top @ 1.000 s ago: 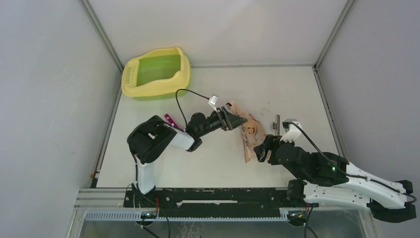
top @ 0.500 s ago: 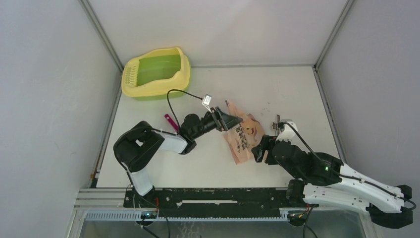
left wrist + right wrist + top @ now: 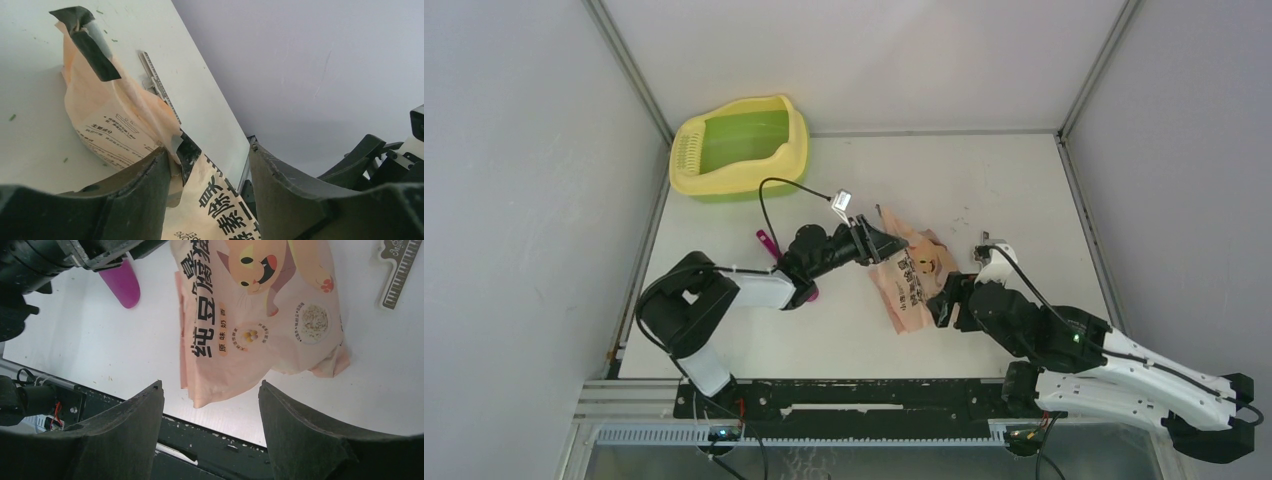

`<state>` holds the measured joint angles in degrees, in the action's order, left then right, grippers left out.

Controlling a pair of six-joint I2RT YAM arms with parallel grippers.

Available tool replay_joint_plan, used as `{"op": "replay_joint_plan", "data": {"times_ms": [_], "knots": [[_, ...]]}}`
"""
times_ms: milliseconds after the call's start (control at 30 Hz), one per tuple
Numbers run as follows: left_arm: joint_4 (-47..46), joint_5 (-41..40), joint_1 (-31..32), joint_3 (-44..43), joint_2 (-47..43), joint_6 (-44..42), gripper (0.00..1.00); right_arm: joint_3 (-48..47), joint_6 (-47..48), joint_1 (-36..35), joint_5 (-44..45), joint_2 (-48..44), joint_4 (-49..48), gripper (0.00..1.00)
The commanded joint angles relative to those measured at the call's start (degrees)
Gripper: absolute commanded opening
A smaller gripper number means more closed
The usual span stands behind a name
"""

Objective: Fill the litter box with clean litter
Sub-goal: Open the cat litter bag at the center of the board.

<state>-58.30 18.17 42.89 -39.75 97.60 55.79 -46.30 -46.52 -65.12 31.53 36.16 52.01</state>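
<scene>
While taking hold of bag (image 3: 909, 275), with left gripper (image 3: 209, 150) part-open astride its top edge, right gripper (image 3: 211, 385) wide, empty, over its base: pinch, lift, carry to litter box (image 3: 794, 140), far-left desk (image 3: 984, 170) corner.

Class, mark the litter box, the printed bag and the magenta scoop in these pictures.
litter box (image 3: 724, 184), top view, yellow near wall.
printed bag (image 3: 250, 335), right wrist view, printed front.
magenta scoop (image 3: 122, 285), right wrist view, rounded end.

Wht table (image 3: 1024, 180), plain gry walls (image 3: 524, 150), alu frame rails (image 3: 629, 70)
</scene>
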Motion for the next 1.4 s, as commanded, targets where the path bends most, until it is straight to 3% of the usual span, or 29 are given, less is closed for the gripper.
{"op": "replay_joint_plan", "data": {"times_ms": [0,367,500,900,1367], "knots": [[6.6,0.1,-0.1,-0.3,-5.8,-3.7,0.6,0.2,1.1,0.7,-1.0,0.5,-3.2,0.76],[24.1,-0.1,-0.1,-6.4,-6.0,-8.3,0.32,0.2,2.3,1.2,-2.3,2.2,-5.3,0.76],[28.9,-1.0,-0.1,-7.5,-7.2,-9.6,0.25,0.2,4.7,6.3,-6.2,4.2,-6.5,0.74],[39.6,0.9,-0.3,-9.2,-10.2,-10.2,0.23,1.0,14.3,29.7,-26.5,16.0,-15.6,0.65],[44.6,4.9,-0.9,-6.3,-13.9,-8.8,0.26,4.2,16.3,31.4,-36.4,29.7,-24.2,0.65]]}}
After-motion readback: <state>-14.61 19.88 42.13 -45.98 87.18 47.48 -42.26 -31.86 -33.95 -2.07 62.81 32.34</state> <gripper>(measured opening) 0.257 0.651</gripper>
